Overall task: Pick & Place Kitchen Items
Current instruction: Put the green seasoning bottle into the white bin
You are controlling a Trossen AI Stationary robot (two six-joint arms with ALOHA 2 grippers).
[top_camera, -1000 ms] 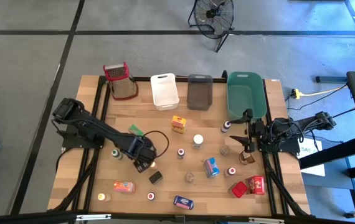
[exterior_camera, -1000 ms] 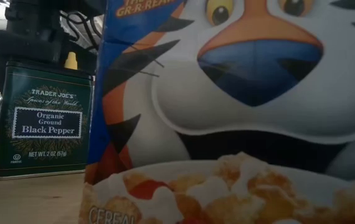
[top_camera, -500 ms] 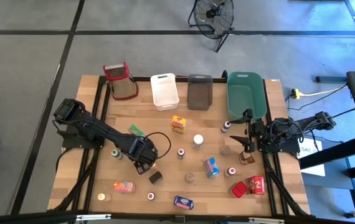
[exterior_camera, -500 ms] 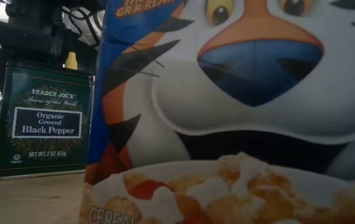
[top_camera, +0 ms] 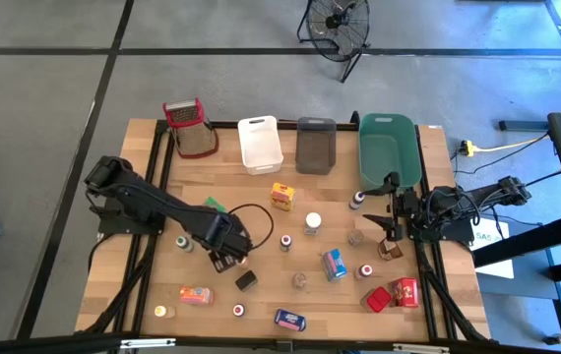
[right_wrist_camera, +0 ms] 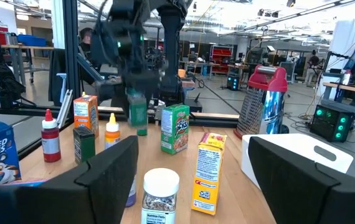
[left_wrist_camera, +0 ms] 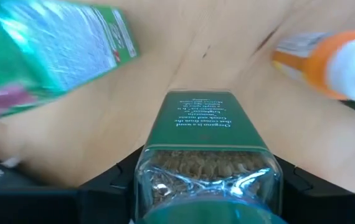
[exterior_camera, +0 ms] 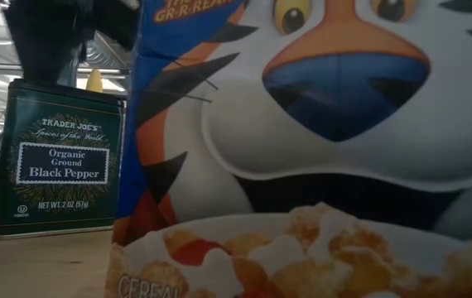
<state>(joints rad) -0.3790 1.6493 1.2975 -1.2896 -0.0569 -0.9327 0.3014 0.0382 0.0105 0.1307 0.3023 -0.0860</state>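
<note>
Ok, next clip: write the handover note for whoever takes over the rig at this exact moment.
Left claw: shut on the green-capped oregano jar, left of mid-table.
Right claw: open, waiting near the table's right edge.
Items: the others stand scattered over the table, e.g. orange box, blue box, red tin.
Done: nothing visible yet in the white tub, grey tub or green tub.
Left: place the jar, then nearly everything else.
</note>
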